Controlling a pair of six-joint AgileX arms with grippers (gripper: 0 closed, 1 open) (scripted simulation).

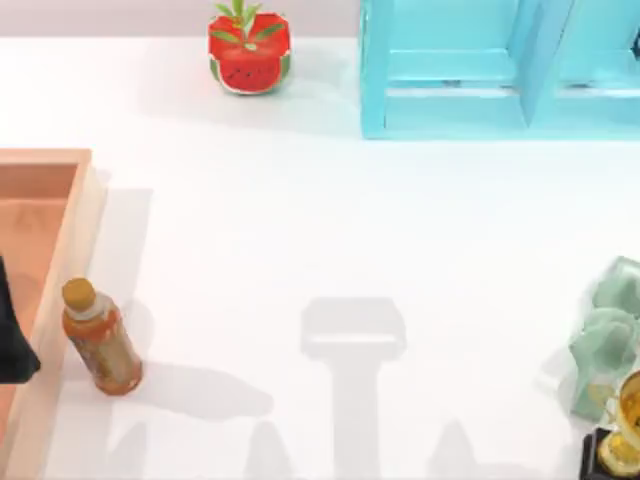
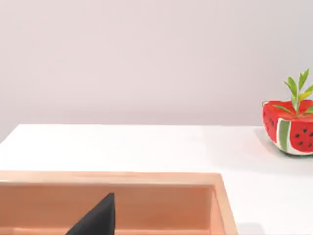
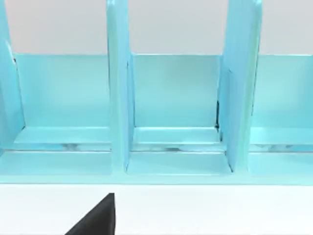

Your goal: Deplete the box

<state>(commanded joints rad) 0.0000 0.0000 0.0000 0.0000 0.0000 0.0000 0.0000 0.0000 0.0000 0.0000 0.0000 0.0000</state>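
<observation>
One amber plastic bottle [image 1: 100,343] stands outside the shallow orange-tan wooden box [image 1: 62,260] at the table's left; its visible floor looks emptied. Left gripper [image 1: 12,340] hovers inside; finger state unclear.

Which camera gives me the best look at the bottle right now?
The top view: the bottle stands whole on the table, just outside the box's right wall. The left wrist view takes in the box and the watermelon pot; the right wrist view faces the blue shelf.

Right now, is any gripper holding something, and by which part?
Nothing is seen held. The bottle stands free on the table, just outside the box. The left gripper is over the box.
</observation>
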